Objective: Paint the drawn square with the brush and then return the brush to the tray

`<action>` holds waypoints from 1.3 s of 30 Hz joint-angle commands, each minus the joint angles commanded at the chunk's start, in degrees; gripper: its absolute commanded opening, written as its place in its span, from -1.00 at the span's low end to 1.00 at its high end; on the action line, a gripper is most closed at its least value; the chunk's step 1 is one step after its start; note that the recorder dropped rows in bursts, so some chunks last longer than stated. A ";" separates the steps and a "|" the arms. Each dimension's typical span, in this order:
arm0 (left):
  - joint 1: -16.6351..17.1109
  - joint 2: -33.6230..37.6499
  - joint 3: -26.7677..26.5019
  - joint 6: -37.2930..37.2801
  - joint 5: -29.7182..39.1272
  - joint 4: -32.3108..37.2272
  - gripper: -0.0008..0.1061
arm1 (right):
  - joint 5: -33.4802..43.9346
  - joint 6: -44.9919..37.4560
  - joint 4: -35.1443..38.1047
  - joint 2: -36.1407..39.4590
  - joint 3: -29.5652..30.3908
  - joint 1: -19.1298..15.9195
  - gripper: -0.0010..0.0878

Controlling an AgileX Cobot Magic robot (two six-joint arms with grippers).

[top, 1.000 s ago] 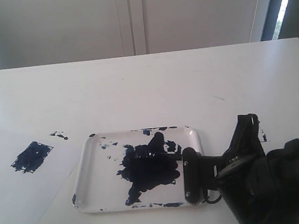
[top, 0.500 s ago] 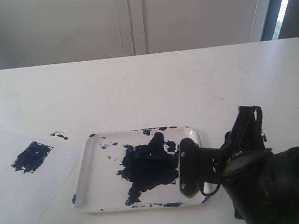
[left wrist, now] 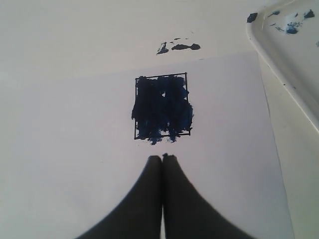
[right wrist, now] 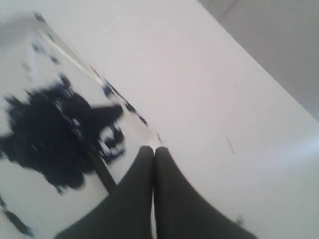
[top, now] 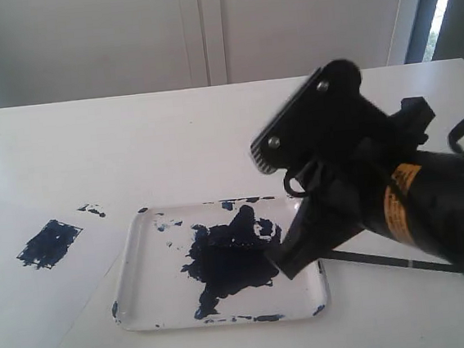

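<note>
Left pincer (left wrist: 162, 158): tips pressed together, empty, just beside drawn square (left wrist: 162, 107), filled navy, on paper sheet (left wrist: 75, 149); tray (top: 126, 287): mid-desk (top: 212, 135), navy blot (top: 228, 261) inside; right pincer (right wrist: 152, 149): pressed together, empty, over tray's right end; brush (top: 388, 260): handle lying across right rim onto desk.

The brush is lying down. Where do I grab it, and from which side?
Grip the brush on its bare handle, the stretch lying past the tray's right rim, probably from straight above with jaws across the stick. Its tip end sits in the paint blot, and the thin stick lies low, so a sideways approach would likely hit rim or table.
</note>
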 joint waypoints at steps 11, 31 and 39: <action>0.00 0.00 0.00 0.14 -0.07 0.00 -0.99 | 12.10 31.11 -23.72 -10.38 0.00 -0.23 -0.98; 0.00 0.00 0.00 0.14 -0.07 0.00 -0.99 | -1.47 -84.50 64.01 -12.64 2.05 -0.23 -0.98; 0.00 0.00 0.00 0.14 -0.07 0.00 -0.99 | -21.90 -86.90 69.20 -15.95 13.77 -0.23 -0.98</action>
